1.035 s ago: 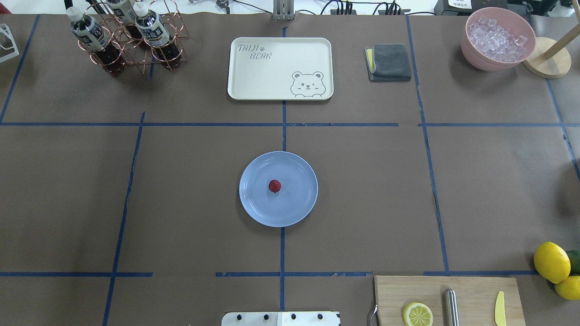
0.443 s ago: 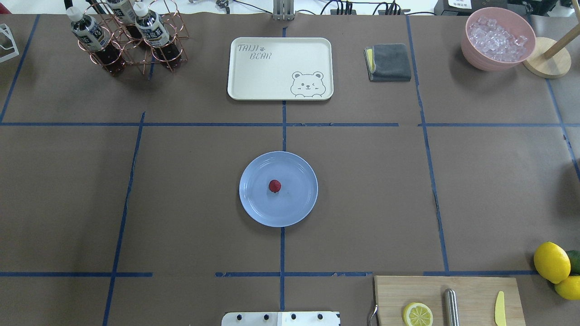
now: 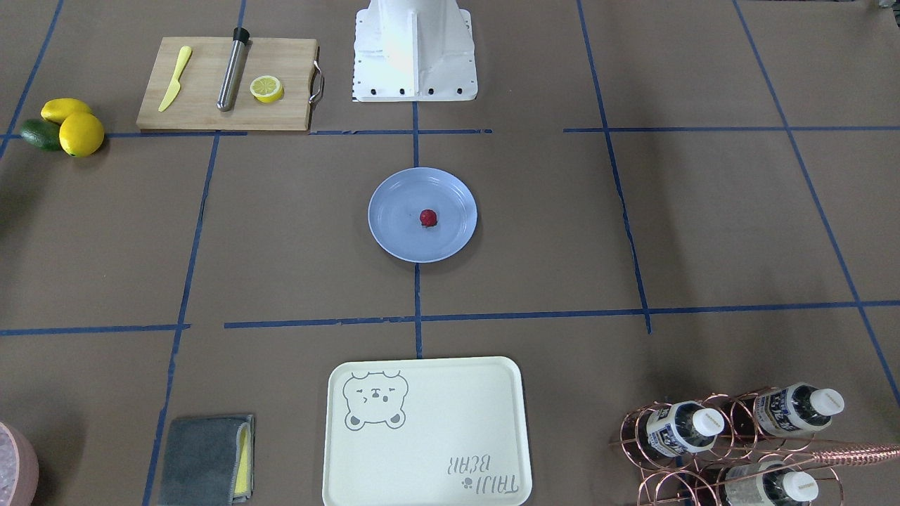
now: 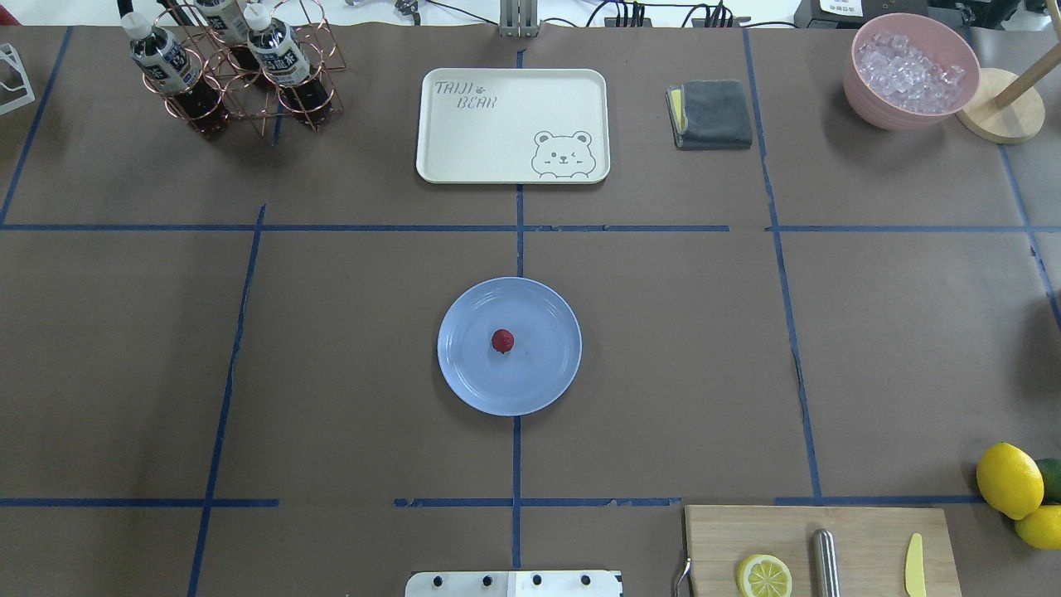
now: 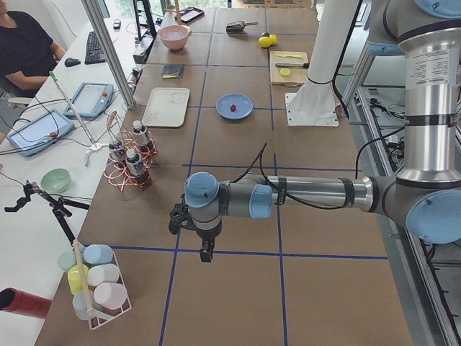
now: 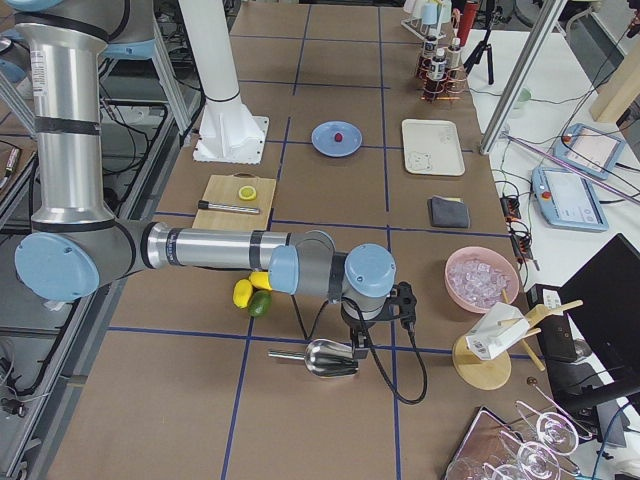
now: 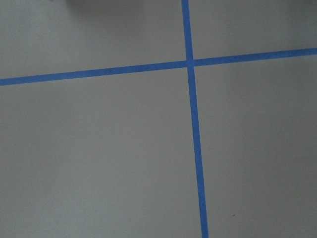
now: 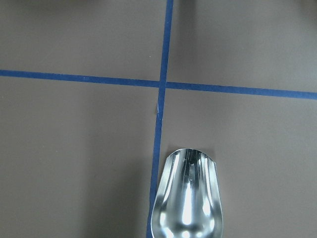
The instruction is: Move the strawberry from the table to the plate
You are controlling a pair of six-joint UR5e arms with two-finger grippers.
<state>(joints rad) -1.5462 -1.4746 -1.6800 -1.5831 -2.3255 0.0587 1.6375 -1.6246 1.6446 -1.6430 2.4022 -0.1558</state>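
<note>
Sitting unchanged on plate point(image 4: 543, 377): strawberry point(image 4: 502, 341). Left gripper point(image 5: 206, 253), right gripper point(image 6: 357, 345) well away; both open.

Bright, even overhead light, soft shadows on the table point(image 4: 663, 373); glare streaks the metal scoop point(image 8: 187, 198).

Strawberry point(image 4: 502, 341) sits on plate point(image 4: 547, 377), near its middle. Plate is at the centre of the tabletop point(image 4: 331, 373), over the centre tape line point(image 4: 515, 456), directly ahead of the robot base point(image 4: 514, 584). Beyond the plate, on the same line: tray point(image 4: 497, 141). Cloth point(image 4: 713, 114) just right of the tray; bowl point(image 4: 879, 116) in the far right corner. Bottle rack point(image 4: 236, 83) far left. Near edge, right of the base: cutting board point(image 4: 862, 539) carrying, left to right, lemon half point(image 4: 764, 575), rod point(image 4: 824, 562), knife point(image 4: 913, 565). Lemons point(image 4: 1009, 479) lie off the board's right end. Left gripper point(image 5: 206, 252) hangs well left of the plate; right gripper point(image 6: 358, 345) well right, over a scoop point(image 6: 320, 358).
</note>
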